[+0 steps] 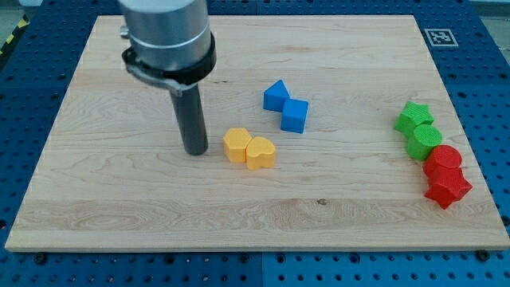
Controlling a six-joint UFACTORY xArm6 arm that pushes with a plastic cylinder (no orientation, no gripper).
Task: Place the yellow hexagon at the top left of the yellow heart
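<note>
The yellow hexagon [236, 144] lies near the board's middle, touching the left side of the yellow heart [260, 152], a little higher than it. My tip [195, 151] stands on the board just to the left of the hexagon, with a small gap between them. The rod rises from it to the grey arm body at the view's top left.
A blue triangle [276, 96] and a blue cube [294, 115] touch, up and right of the yellow pair. At the right edge a green star [413, 117], a green round block [425, 140], a red round block [443, 160] and a red star [448, 188] form a column. The wooden board [119, 215] lies on a blue table.
</note>
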